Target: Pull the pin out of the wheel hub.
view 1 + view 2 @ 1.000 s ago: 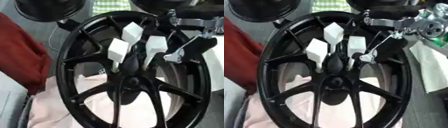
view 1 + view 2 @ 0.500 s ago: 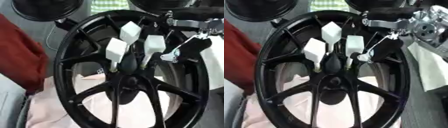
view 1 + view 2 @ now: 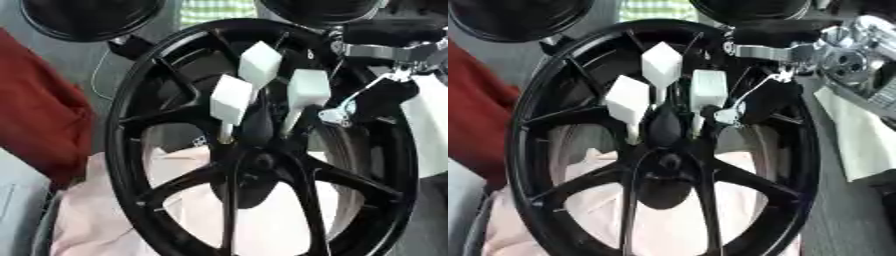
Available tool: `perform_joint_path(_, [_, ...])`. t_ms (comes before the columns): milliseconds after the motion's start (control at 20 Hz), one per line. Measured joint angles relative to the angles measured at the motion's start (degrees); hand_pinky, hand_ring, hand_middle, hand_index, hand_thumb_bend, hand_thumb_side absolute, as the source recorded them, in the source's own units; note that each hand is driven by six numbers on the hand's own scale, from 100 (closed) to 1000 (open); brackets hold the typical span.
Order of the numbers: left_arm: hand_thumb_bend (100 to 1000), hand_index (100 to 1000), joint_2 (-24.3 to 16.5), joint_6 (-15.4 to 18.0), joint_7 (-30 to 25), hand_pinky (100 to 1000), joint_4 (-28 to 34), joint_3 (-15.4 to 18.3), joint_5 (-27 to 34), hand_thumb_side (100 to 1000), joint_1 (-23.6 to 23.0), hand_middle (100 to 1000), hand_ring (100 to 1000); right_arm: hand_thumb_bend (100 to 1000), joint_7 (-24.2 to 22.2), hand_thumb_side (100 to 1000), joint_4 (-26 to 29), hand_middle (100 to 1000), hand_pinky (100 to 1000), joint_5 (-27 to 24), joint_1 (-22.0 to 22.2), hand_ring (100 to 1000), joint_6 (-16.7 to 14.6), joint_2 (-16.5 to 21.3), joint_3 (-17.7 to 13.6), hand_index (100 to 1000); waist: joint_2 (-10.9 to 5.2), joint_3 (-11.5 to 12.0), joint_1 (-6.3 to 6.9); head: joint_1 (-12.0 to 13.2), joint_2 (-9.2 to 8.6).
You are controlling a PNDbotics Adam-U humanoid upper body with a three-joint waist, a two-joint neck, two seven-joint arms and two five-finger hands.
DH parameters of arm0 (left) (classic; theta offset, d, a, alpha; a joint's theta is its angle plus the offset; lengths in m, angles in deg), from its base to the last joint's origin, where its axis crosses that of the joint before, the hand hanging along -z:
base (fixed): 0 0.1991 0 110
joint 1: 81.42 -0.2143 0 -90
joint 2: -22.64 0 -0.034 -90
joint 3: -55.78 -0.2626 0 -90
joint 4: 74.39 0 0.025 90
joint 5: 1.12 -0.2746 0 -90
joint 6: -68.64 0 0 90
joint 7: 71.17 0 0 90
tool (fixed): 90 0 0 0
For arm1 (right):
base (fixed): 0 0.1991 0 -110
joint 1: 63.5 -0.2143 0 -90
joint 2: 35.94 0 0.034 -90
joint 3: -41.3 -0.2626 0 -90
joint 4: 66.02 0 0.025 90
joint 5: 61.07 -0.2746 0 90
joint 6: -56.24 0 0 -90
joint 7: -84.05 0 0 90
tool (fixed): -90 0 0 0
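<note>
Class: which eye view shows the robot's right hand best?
The right eye view: the right hand and its silver wrist joints sit fully in frame beside the three white pins. The left eye view cuts off the wrist at its right edge.

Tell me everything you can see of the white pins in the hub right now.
Three white pins with blocky square heads stand on thin stems in the centre of the glossy black spoked wheel, fanned out: left, middle (highest) and right. They look like matte plastic. All appear still seated. The robot's right hand, black with silver links, reaches in from the upper right beside the right-hand pin; whether it touches it is unclear.
</note>
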Motion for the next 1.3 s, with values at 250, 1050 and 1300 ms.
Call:
perform_joint_path(250, [100,726,0.0,-0.1,-0.1,717,0.0,-0.1,-0.1,726,0.0,501,596,172,0.2,368,-0.1,543,889,-0.1,0.0,796,0.8,-0.1,0.0,729,0.0,0.0,0.0,0.0,-0.01])
perform_joint_path(1050, [100,725,0.4,-0.4,0.0,714,0.0,-0.3,-0.2,722,0.0,502,598,100,3.5,294,-0.7,369,838,-5.4,0.0,632,0.0,-0.9,-0.9,480,0.0,-0.3,0.0,0.0,0.05])
perform_joint_path(1300, [100,725,0.4,-0.5,0.0,713,-0.1,-0.3,-0.2,718,0.0,503,598,100,5.3,220,-0.1,339,828,-7.4,0.6,608,0.4,-0.9,-1.8,438,-0.06,-0.4,0.0,0.0,0.22])
